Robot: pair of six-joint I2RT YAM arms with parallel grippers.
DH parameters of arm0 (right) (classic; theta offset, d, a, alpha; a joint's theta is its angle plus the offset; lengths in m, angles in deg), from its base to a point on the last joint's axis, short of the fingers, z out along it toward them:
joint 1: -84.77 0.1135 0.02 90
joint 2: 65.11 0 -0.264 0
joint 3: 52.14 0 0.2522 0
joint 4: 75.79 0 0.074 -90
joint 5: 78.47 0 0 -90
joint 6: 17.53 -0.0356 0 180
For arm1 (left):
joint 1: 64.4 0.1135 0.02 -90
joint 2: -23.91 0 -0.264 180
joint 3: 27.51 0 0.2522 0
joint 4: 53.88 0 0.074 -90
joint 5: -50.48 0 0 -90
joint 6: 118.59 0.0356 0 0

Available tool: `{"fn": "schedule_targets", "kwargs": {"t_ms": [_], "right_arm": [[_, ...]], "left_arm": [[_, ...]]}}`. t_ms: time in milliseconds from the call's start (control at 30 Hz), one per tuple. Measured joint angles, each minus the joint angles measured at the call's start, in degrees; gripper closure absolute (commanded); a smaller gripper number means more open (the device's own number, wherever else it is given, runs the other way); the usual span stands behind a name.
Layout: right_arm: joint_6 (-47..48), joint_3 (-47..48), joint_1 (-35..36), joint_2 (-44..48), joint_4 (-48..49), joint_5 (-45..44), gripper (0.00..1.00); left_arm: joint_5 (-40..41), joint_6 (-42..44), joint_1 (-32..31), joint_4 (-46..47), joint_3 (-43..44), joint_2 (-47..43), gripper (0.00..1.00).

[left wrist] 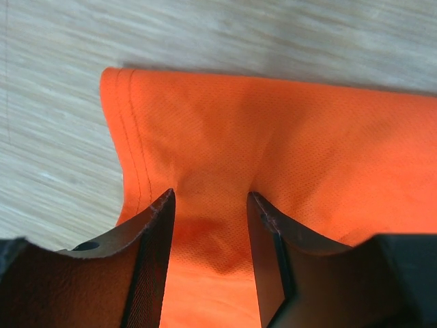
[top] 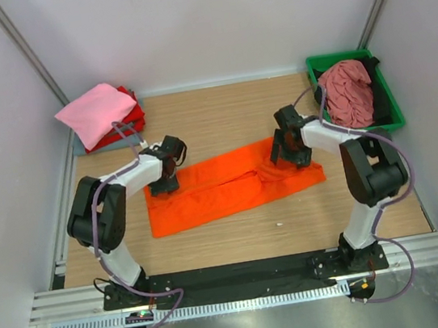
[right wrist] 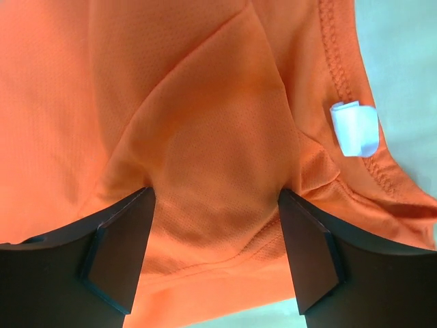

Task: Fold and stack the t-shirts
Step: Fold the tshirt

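The bright orange t-shirt (top: 230,187) lies on the table as a long folded strip. My left gripper (top: 164,178) is down on the strip's far left corner. In the left wrist view its jaws (left wrist: 208,195) are open, tips pressed into the orange cloth (left wrist: 273,130), which puckers between them. My right gripper (top: 287,153) is down on the strip's far right part. Its jaws (right wrist: 215,191) are open wide and straddle a raised fold of orange cloth (right wrist: 205,102) near the collar and its white label (right wrist: 355,128). Neither grip has closed on the cloth.
A folded pink tee (top: 96,112) tops a stack at the back left, over a red one (top: 134,115) and a grey-blue one (top: 86,146). A green tray (top: 391,111) at the back right holds a crumpled dusty rose tee (top: 348,93) and a black one (top: 374,67).
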Motion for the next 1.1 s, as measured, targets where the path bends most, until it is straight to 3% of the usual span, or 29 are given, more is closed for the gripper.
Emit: {"fn": "schedule_targets", "kwargs": {"t_ms": [100, 233, 333, 467, 667, 1100], "right_arm": [[1.68, 11.1, 0.0, -8.79, -2.75, -1.62, 0.22], [5.31, 34.01, 0.04, -24.02, -6.8, -0.83, 0.23], [8.2, 50.14, 0.46, -33.77, -7.3, 3.56, 0.21], [11.52, 66.58, 2.29, -44.11, -5.09, 11.96, 0.17], [13.25, 72.74, 4.85, -48.78, -0.96, 19.67, 0.15], [13.31, 73.79, 5.51, -50.71, 5.86, 24.06, 0.12]], "left_arm": [[-0.79, -2.03, -0.63, -0.76, -1.46, -1.38, 0.52], [-3.21, -5.97, -3.54, -1.36, -6.69, -6.03, 0.52], [-5.95, -10.12, -8.55, -1.38, -11.98, -11.06, 0.52], [-11.06, -18.34, -20.28, -0.66, -17.84, -16.96, 0.5], [-14.73, -26.45, -32.65, -0.79, -16.44, -15.96, 0.5], [-15.34, -30.49, -39.52, -4.7, -4.94, -10.91, 0.46]]}}
